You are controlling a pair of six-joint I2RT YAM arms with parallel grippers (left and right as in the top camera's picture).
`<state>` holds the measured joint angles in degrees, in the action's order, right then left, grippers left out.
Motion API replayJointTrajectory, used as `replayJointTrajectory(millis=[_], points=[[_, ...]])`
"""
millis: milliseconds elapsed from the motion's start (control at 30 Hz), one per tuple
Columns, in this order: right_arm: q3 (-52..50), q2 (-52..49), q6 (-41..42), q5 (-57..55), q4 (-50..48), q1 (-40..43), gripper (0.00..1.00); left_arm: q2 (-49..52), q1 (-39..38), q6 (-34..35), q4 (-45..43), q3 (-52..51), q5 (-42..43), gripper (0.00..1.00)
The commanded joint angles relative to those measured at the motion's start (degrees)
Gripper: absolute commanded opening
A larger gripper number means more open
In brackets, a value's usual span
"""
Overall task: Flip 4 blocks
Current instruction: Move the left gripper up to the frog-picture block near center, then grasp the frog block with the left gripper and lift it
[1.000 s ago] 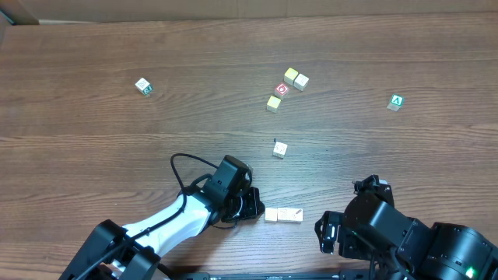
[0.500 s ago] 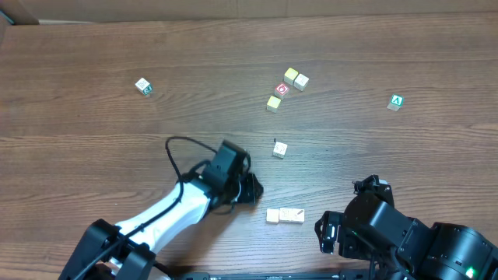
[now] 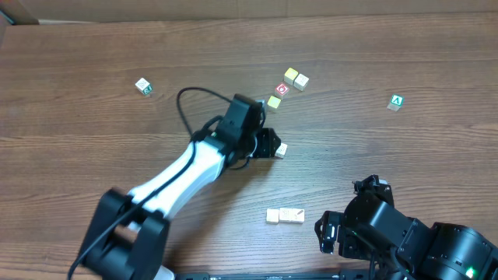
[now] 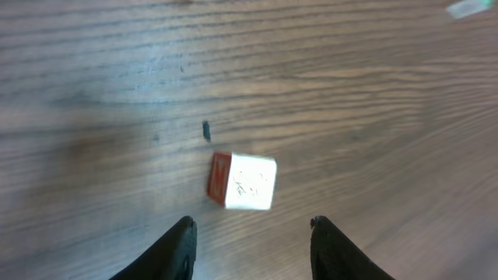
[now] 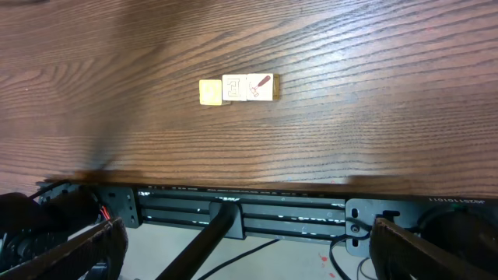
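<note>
A cream block (image 4: 250,180) with small printed marks on top and a red side lies on the table just ahead of my left gripper (image 4: 250,227). That gripper is open, with nothing between its fingers. From overhead, the left gripper (image 3: 268,144) sits right beside this block (image 3: 280,150) near the table's middle. Three more blocks (image 5: 236,89) lie in a touching row near the front edge: a yellow one (image 5: 209,92) and two cream ones with marks. My right gripper (image 5: 249,253) stands wide open and holds nothing, at the front edge right of that row (image 3: 284,215).
A cluster with a red-faced cube (image 3: 282,89) and three pale or yellow cubes (image 3: 296,78) lies beyond the left gripper. A green "A" cube (image 3: 397,102) sits far right, and a white cube (image 3: 142,85) far left. A metal rail (image 5: 233,206) runs below the table's front edge.
My left gripper has moved from beside the front row of blocks away to the lone block in the middle, and it has opened from shut. The right arm has not moved.
</note>
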<state>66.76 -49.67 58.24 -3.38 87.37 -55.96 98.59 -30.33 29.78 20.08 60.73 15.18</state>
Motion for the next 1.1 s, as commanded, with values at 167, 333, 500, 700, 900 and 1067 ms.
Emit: replayJointTrajectory(millis=[167,333,500,700,900,1067], points=[[0.8,0.3,-0.2,-0.6,-0.3,-0.2,1.0,13.4,0.2,-9.4,5.7,11.8,2.7,0.41],[0.8,0.3,-0.2,-0.6,-0.3,-0.2,1.0,15.6,0.1,-10.5,6.5,13.4,4.0,0.4],[0.8,0.3,-0.2,-0.6,-0.3,-0.2,1.0,15.6,-0.1,-13.6,6.8,13.4,6.4,0.41],[0.8,0.3,-0.2,-0.5,-0.3,-0.2,1.0,15.6,-1.1,-15.9,8.2,13.4,6.9,0.42],[0.8,0.3,-0.1,-0.3,-0.3,-0.2,1.0,15.6,-1.2,-15.8,8.7,13.4,6.9,0.33],[0.8,0.3,-0.2,-0.3,-0.3,-0.2,1.0,15.6,-1.2,-15.2,8.9,13.4,6.6,0.16]])
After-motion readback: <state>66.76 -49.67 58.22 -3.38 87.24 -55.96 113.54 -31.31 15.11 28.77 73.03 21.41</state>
